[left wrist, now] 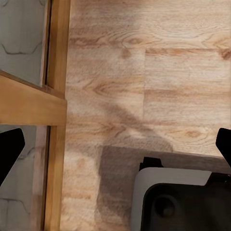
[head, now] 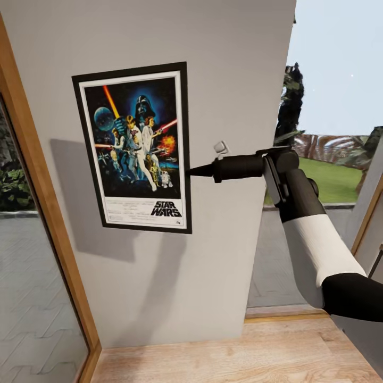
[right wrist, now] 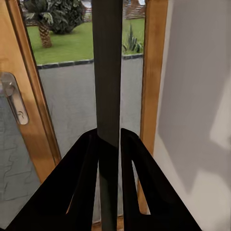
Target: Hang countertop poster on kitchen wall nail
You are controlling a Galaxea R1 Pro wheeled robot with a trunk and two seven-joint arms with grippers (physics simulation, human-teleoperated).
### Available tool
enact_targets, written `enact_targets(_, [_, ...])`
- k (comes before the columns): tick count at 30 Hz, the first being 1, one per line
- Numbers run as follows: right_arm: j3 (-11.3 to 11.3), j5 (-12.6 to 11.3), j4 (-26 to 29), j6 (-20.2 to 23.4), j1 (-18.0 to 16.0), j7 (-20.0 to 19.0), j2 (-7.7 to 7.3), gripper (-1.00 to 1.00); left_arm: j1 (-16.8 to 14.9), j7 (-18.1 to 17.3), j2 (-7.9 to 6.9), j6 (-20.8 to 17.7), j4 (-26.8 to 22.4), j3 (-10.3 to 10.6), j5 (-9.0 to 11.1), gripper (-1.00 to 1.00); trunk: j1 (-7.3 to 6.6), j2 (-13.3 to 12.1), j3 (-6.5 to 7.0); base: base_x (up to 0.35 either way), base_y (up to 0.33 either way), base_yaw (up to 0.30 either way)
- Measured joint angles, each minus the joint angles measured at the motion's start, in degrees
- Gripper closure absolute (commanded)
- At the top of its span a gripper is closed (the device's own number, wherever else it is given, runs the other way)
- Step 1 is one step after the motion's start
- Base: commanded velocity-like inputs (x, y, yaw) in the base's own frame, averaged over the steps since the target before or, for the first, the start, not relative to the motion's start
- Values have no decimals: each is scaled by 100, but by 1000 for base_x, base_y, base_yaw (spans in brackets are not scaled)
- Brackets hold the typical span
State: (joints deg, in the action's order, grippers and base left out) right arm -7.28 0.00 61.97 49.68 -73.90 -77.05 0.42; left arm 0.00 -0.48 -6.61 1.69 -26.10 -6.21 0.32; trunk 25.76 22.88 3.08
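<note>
The Star Wars poster (head: 135, 146) is held upright and clear of the light-grey wall (head: 229, 69), slightly tilted. My right gripper (head: 192, 171) reaches in from the right and is shut on the poster's right edge at mid height. In the right wrist view the poster (right wrist: 107, 72) shows edge-on as a dark strip pinched between the two black fingers (right wrist: 86, 178) of the right gripper (right wrist: 109, 139). The nail is hidden, and the kitchen countertop is out of view. My left gripper (left wrist: 115, 144) points down at the floor, open and holding nothing.
A wooden-framed glass door (head: 42, 202) stands close to the poster's left. Right of the wall is another glazed door with a handle (right wrist: 12, 98) and garden beyond. Pale wood floor (head: 239, 356) lies below, and my own base (left wrist: 178, 202) shows under the left gripper.
</note>
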Motion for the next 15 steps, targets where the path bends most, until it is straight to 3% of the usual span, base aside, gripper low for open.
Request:
enact_targets(5, [22, -10, -15, -9, 1, -238, -80, 100, 0, 0, 0, 0, 2, 1, 0, -100, 0, 0, 0, 0, 0, 0])
enact_targets(15, [34, -14, -38, -16, 1, -349, -256, 100, 0, 0, 0, 0, 0, 1, 0, -100, 0, 0, 0, 0, 0, 0])
